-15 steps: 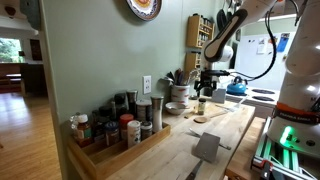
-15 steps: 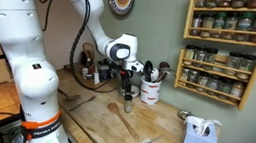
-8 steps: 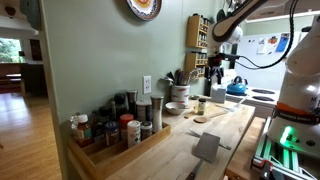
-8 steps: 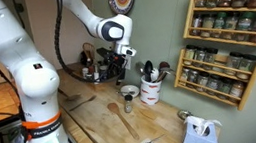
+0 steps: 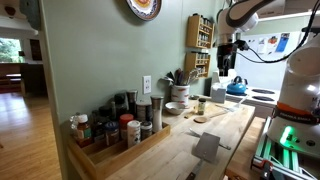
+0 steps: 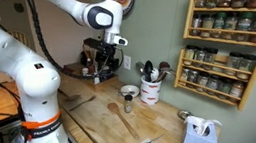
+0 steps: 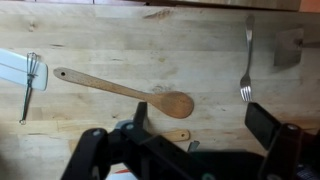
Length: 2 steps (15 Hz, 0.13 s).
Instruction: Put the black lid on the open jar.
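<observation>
The jar (image 5: 201, 106), small clear glass with yellowish contents, stands on the wooden counter near the white crock; it also shows in an exterior view (image 6: 129, 106). The black lid (image 5: 201, 99) sits on its mouth, also seen as a dark cap (image 6: 128, 98). My gripper (image 5: 227, 64) hangs well above and away from the jar, also in an exterior view (image 6: 108, 60). In the wrist view the gripper (image 7: 203, 125) is open and empty over the counter. Jar and lid are out of the wrist view.
A white utensil crock (image 6: 152, 91) and a white bowl (image 6: 129, 91) stand by the jar. A tray of spice bottles (image 5: 110, 133) sits near the front. A wooden spoon (image 7: 130, 90), fork (image 7: 246, 75) and whisk (image 7: 30, 80) lie below the gripper. Wall spice racks (image 6: 228, 27).
My gripper rose and swung away from the jar. The black lid stays on the jar.
</observation>
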Motion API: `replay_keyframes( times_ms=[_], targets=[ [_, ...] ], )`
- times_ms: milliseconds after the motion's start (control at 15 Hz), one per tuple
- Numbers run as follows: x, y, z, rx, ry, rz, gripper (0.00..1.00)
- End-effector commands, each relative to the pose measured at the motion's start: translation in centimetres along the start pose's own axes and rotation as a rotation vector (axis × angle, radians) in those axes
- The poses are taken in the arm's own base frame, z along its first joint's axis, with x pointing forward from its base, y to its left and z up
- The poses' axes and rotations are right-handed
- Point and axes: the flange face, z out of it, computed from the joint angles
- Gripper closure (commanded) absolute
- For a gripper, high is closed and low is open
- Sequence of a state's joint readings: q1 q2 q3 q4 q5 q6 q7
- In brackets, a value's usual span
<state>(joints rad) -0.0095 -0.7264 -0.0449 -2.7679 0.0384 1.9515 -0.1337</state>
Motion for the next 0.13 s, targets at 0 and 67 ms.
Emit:
replay_keyframes(
  times_ms=[0, 67],
  targets=[
    [-0.35, -0.01, -0.22, 0.001, 0.009, -0.007, 0.00],
    [-0.59, -0.06, -0.39, 0.002, 0.016, -0.011, 0.00]
  ],
)
